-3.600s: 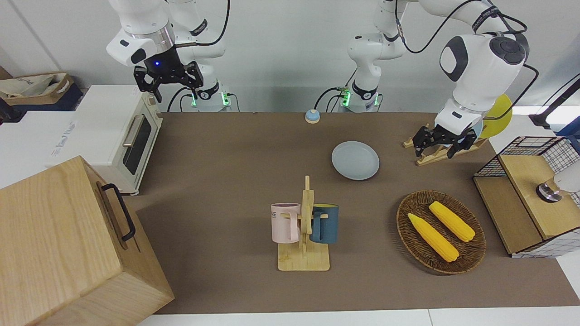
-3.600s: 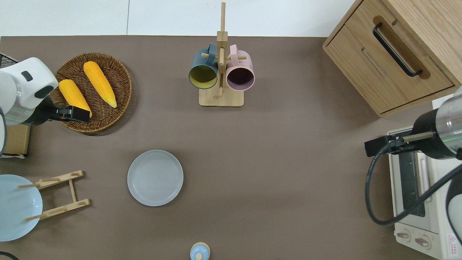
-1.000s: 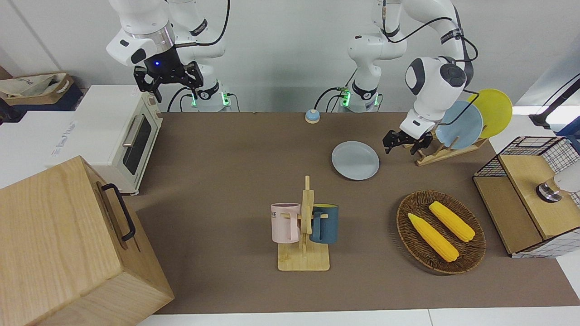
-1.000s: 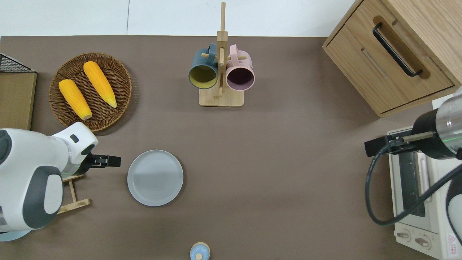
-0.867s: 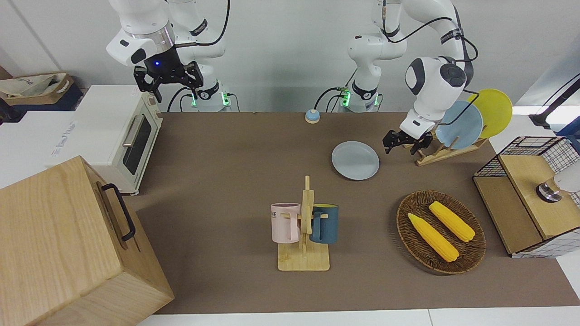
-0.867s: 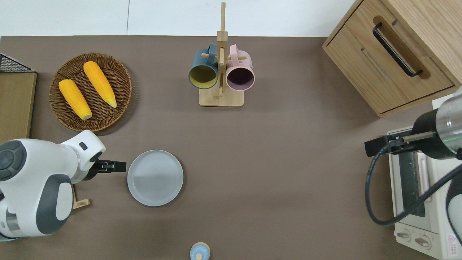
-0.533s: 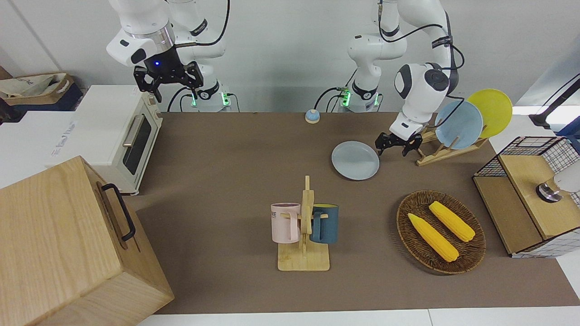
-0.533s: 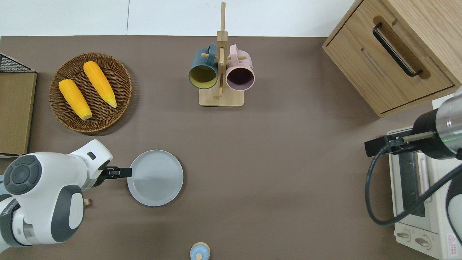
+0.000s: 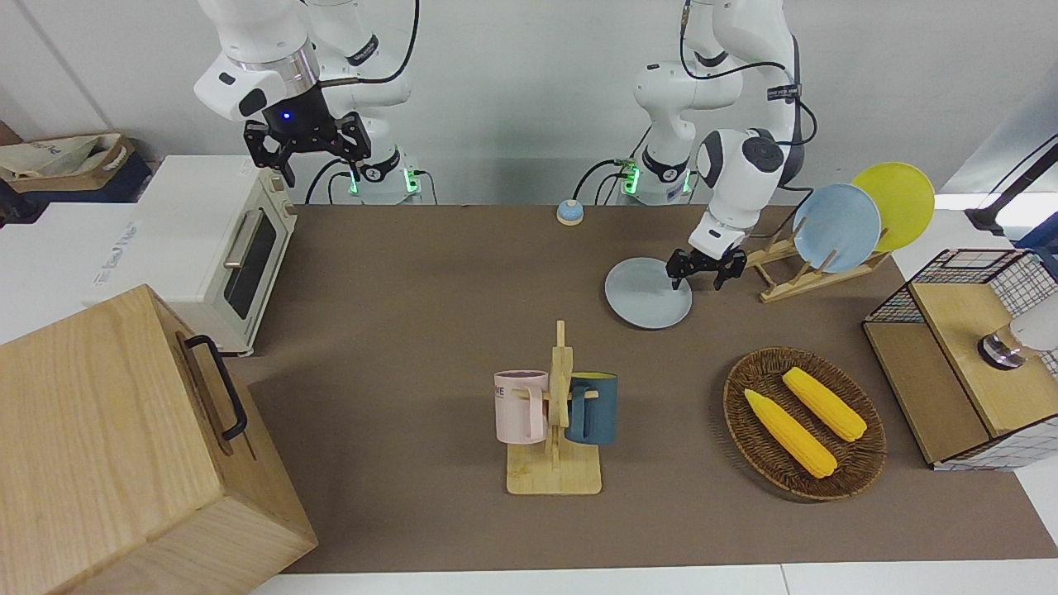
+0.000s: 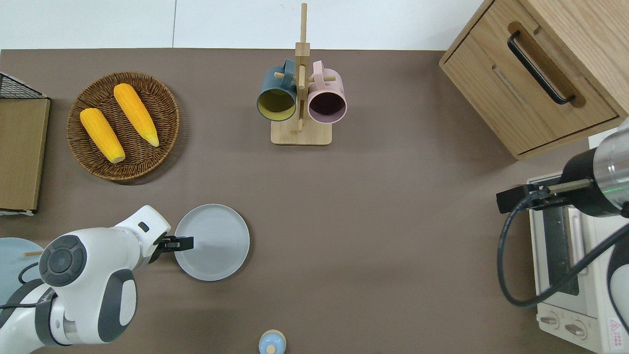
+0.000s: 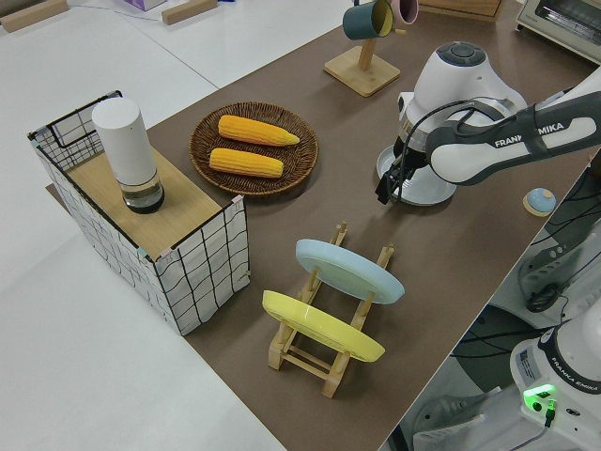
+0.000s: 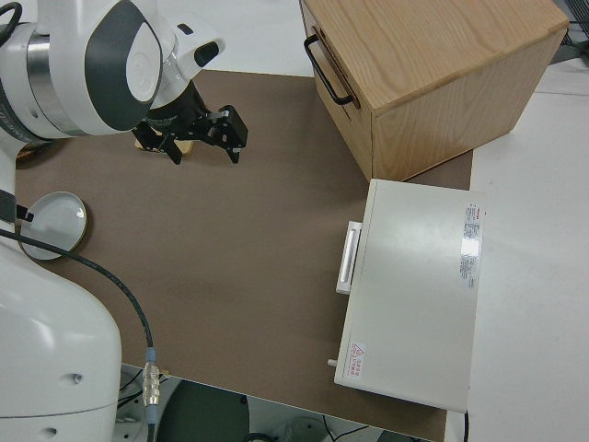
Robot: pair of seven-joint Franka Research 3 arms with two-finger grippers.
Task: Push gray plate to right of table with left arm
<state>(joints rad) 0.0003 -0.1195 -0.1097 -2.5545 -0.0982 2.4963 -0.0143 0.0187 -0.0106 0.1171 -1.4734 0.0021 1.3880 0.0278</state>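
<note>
The gray plate (image 9: 640, 297) (image 10: 216, 241) lies flat on the brown table (image 9: 413, 281), nearer to the robots than the mug rack. My left gripper (image 9: 698, 278) (image 10: 181, 242) is low at the plate's rim on the side toward the left arm's end of the table. Its fingers are spread and hold nothing, and one fingertip (image 9: 675, 282) is above the rim. The left side view shows the gripper (image 11: 387, 191) still a little above the plate (image 11: 437, 193). My right gripper (image 9: 307, 150) is open, empty and parked.
A mug rack (image 10: 300, 98) with two mugs stands farther from the robots. A wicker basket (image 10: 169, 105) of corn, a plate rack (image 9: 798, 277) with blue and yellow plates and a wire shelf (image 9: 950, 372) are at the left arm's end. A bell (image 10: 271, 342), oven (image 9: 223, 240) and wooden cabinet (image 10: 540, 73).
The left arm has swung from the plate rack toward the plate and lowered; its gripper is now just above the plate's rim. The plate has hardly shifted. The right arm has not moved.
</note>
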